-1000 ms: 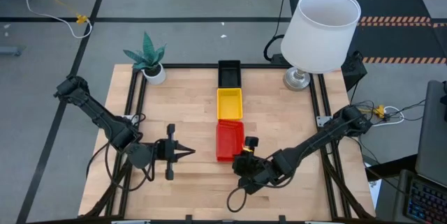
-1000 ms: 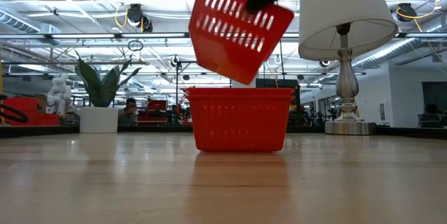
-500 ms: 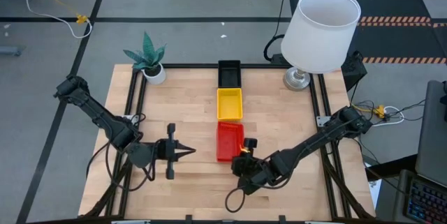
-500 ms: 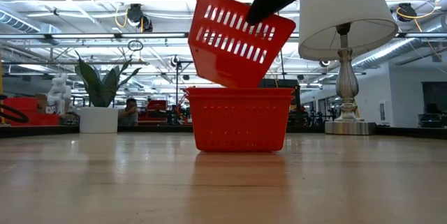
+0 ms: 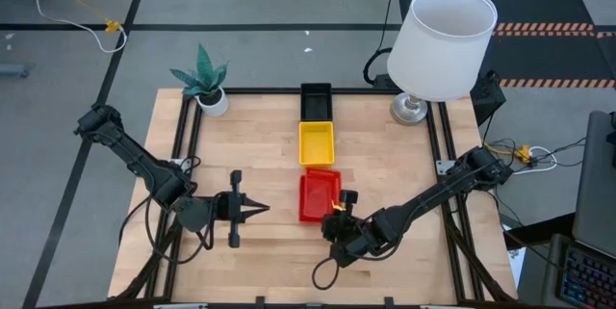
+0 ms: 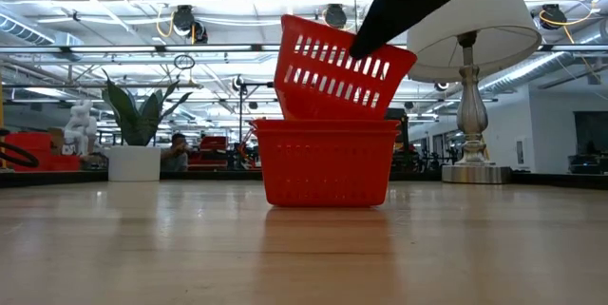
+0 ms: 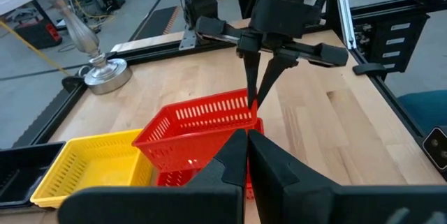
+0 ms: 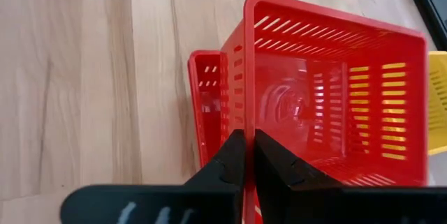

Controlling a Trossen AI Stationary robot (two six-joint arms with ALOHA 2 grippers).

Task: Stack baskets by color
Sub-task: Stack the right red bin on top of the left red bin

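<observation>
My right gripper (image 5: 339,203) is shut on a red basket (image 6: 342,72), holding it tilted over a second red basket (image 6: 325,162) that stands on the table's near middle. The tilted basket's low side dips into the lower one's mouth. Behind them in a row stand a yellow basket (image 5: 317,142) and a black basket (image 5: 316,100). My left gripper (image 5: 264,210) hovers shut to the left of the red baskets, touching nothing. My right gripper pinches the upper red basket's near wall at the rim (image 8: 237,112), one finger inside the basket (image 7: 271,77) and one outside. The fingers slant down from the table's near right. The basket hangs tilted, its held side high and its opposite side down in the lower basket.
A white lamp (image 5: 445,41) stands at the far right corner, its base (image 5: 409,109) on the table. A small potted plant (image 5: 206,83) sits at the far left corner. Bare wood lies to the left and right of the basket row.
My right gripper has gone down with the red basket, staying shut on it. The basket, which hung clear above the lower red one, has sunk until its low side sits in that basket's mouth, and it has shifted slightly toward the table's right.
</observation>
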